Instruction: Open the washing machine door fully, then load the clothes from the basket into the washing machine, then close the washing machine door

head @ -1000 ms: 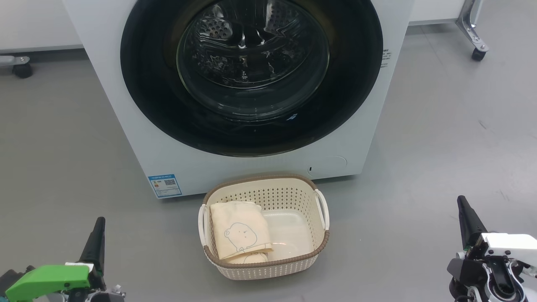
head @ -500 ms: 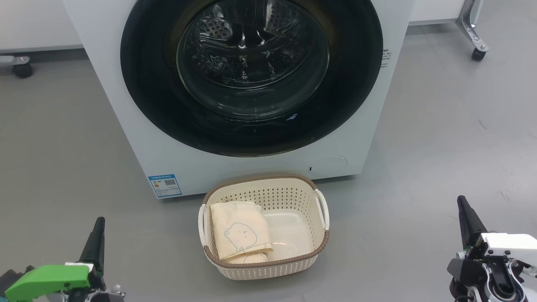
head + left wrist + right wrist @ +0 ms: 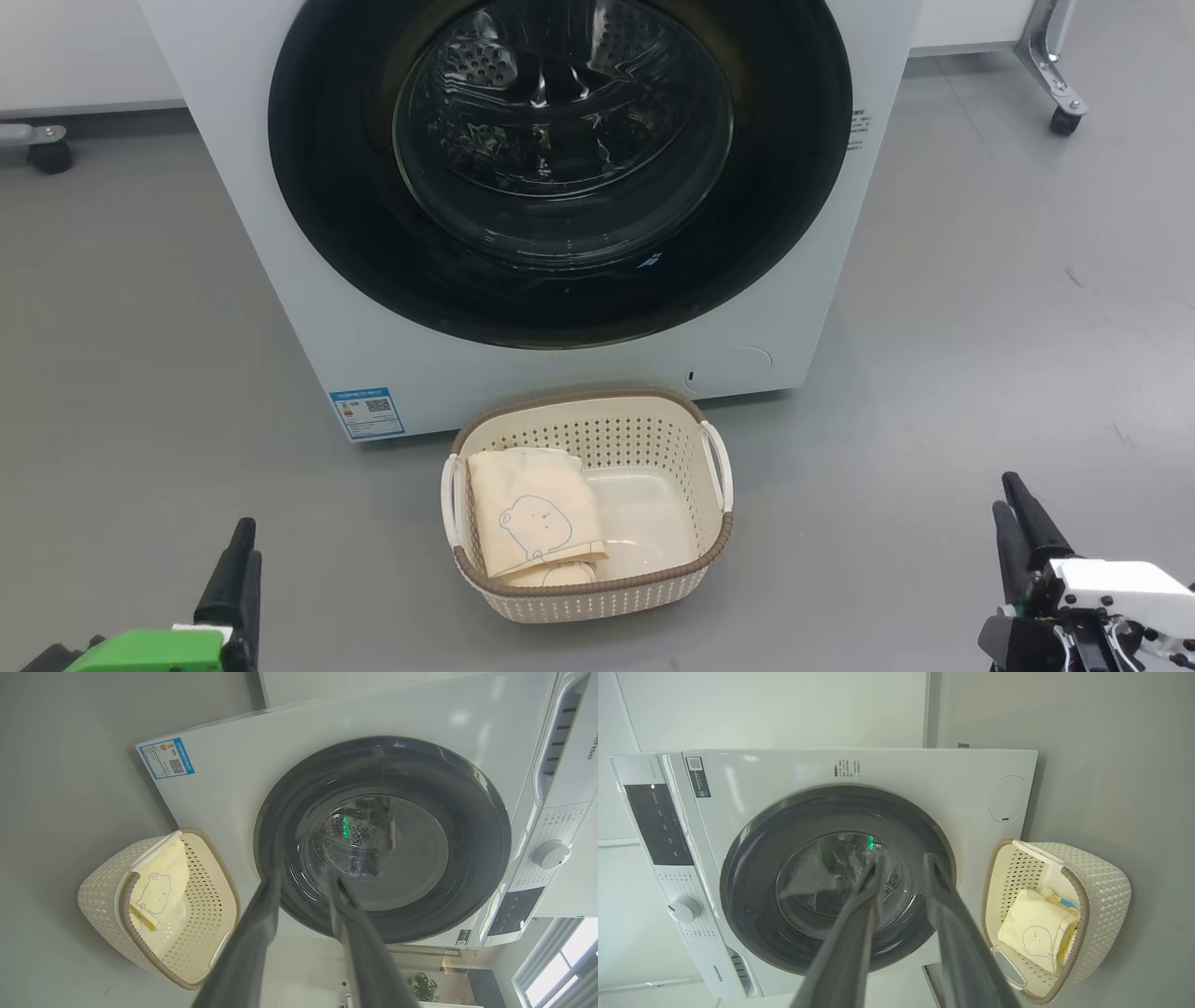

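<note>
The white washing machine (image 3: pixel 560 373) stands ahead with the washing machine door (image 3: pixel 560 140) shut flat against its front, black rim around clear glass. Right in front of it on the floor sits the cream basket (image 3: pixel 579 397), and the folded cream clothes (image 3: pixel 532 513) with a bear outline lie in its left half. My left gripper (image 3: pixel 245 560) is low at the left, well short of the basket; its wrist view shows the left gripper (image 3: pixel 304 875) open and empty. My right gripper (image 3: pixel 1013 509) is low at the right; in its wrist view the right gripper (image 3: pixel 904 857) is open and empty.
Grey floor (image 3: pixel 980 327) lies on both sides of the machine. A metal leg on a caster (image 3: pixel 1060 103) stands at the back right, another caster (image 3: pixel 47 154) at the back left. The machine's knob (image 3: pixel 551 854) and control panel (image 3: pixel 658 821) lie above the door.
Both grippers have sunk lower in the head view, and their fingers have parted from shut. The basket, clothes and door have not moved.
</note>
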{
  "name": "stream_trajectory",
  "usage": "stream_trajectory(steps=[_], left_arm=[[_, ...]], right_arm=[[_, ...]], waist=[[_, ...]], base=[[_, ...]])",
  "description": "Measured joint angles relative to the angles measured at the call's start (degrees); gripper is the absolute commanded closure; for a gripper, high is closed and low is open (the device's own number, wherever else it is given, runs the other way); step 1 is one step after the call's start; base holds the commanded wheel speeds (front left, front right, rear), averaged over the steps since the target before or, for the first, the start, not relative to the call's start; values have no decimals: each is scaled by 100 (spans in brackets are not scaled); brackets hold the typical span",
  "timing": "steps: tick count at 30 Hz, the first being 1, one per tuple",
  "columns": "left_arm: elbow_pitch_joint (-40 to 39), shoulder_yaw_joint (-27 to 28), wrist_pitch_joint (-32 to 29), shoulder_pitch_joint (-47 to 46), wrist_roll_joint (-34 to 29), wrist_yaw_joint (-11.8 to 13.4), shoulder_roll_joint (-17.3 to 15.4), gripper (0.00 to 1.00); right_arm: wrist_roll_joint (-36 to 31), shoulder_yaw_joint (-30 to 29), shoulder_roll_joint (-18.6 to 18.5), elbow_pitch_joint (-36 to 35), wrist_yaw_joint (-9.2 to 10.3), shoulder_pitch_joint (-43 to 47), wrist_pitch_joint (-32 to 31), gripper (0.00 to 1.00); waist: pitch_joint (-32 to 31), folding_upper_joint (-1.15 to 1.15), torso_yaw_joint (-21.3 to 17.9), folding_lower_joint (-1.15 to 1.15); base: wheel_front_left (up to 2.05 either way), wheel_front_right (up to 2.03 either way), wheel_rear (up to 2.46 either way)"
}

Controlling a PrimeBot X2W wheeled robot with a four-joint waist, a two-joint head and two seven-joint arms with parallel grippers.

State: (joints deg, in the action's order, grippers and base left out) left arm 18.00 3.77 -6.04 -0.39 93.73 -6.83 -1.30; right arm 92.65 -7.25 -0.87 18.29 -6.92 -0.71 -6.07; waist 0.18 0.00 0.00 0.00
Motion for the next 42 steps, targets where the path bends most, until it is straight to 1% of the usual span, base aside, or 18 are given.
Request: stream_trajectory(steps=[10, 16, 20, 30, 34, 38, 42], left_arm=[[-54, -27, 62, 13, -3, 0, 13, 0], [-162, -62, 118, 7, -23, 0, 13, 0], [-190, -100, 166, 5, -164, 0, 12, 0], [-319, -221, 380, -83, -402, -1, -9, 0], [-376, -279, 501, -86, -688, -1, -80, 0], [-394, -337, 611, -86, -784, -1, -168, 0], [-421, -439, 700, -87, -1082, -1, -208, 0]], right_arm=[[-64, 1, 0, -35, 0, 7, 38, 0], [-205, 27, -77, -79, 0, 2, 87, 0], [-318, 60, -100, -104, 0, -1, 140, 0], [-884, 257, -292, -149, 0, -54, 369, 0], [-1198, 394, -379, -162, -1, -120, 475, 0], [-1370, 450, -449, -157, -1, -119, 558, 0], [-1708, 599, -522, -153, -1, -120, 675, 0]], waist=[[9, 0, 6, 0], [21, 0, 11, 1], [27, 0, 13, 1], [28, 0, 29, 0], [22, 0, 35, 1], [17, 0, 39, 0], [11, 0, 43, 1]], base=[[0, 0, 0], [0, 0, 0], [0, 0, 0], [0, 0, 0], [0, 0, 0], [0, 0, 0], [0, 0, 0]])
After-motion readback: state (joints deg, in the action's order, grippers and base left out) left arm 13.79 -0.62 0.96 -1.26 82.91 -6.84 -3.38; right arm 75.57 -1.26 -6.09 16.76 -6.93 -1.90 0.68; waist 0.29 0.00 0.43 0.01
